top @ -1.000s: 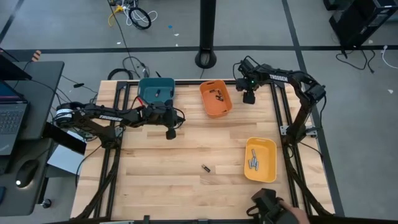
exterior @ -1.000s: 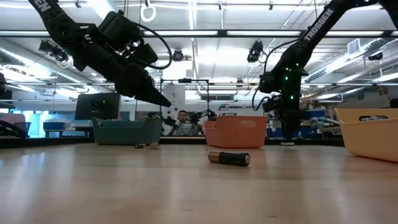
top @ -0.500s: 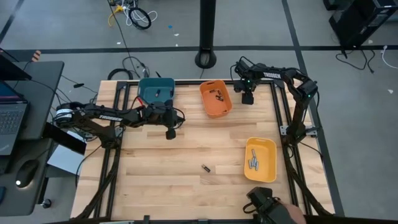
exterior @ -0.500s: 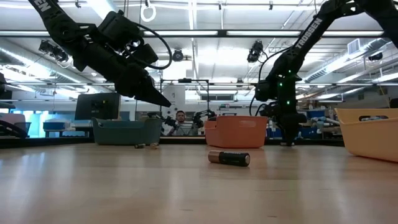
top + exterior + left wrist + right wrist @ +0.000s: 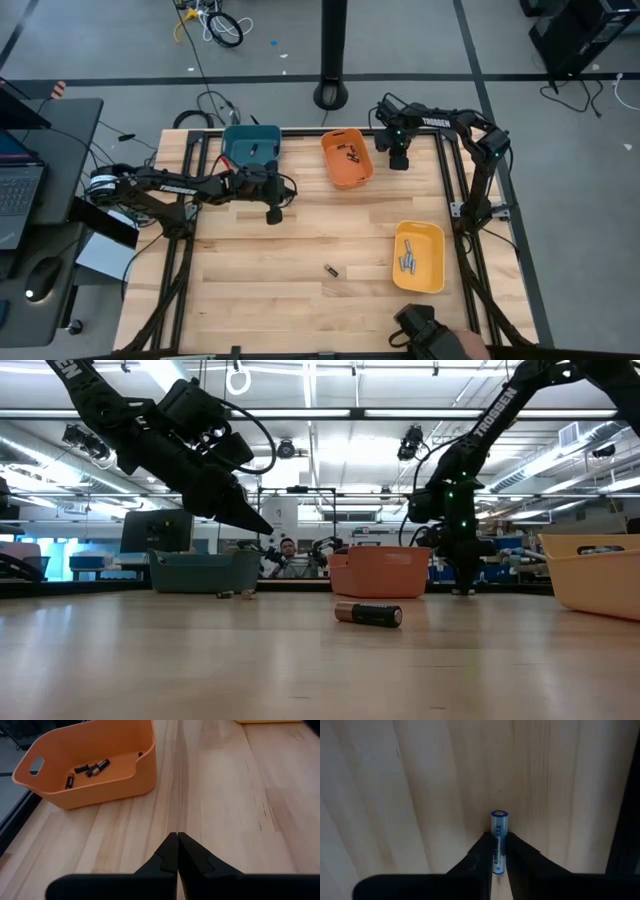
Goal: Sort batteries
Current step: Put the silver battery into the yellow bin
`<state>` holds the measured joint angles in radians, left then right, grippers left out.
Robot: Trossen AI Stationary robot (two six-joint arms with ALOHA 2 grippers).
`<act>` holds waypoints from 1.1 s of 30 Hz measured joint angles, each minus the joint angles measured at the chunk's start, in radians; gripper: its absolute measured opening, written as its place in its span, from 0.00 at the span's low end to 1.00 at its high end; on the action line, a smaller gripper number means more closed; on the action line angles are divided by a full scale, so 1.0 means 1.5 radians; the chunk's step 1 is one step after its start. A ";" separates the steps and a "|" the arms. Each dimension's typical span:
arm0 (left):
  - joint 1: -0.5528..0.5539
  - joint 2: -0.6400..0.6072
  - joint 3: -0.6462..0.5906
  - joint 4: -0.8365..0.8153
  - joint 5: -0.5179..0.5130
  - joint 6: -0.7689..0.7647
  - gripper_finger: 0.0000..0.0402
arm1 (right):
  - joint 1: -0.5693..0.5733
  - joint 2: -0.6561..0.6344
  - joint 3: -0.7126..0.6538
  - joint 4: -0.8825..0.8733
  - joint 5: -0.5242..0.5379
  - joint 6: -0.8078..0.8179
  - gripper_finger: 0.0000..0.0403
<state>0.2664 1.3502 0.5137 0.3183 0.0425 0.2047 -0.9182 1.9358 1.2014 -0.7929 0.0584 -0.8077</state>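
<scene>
Right end effector (image 5: 498, 851) is clamped across the middle of a blue battery (image 5: 499, 832) lying on the bench (image 5: 420, 795) beside the orange bin (image 5: 347, 158), and I judge it light, rigid and slick, so I keep a mid-barrel grip.

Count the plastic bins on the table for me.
3: a teal plastic bin at the far edge near the left arm, an orange plastic bin beside it toward the right arm, and a yellow plastic bin nearer the front on the right side.
</scene>
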 joint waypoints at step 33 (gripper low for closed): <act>0.000 0.000 0.000 0.004 0.000 0.000 0.03 | 0.071 -0.127 0.046 -0.147 0.001 0.108 0.10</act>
<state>0.2665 1.3502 0.5137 0.3246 0.0425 0.2047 -0.8116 1.7459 1.2705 -1.0135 0.0593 -0.6454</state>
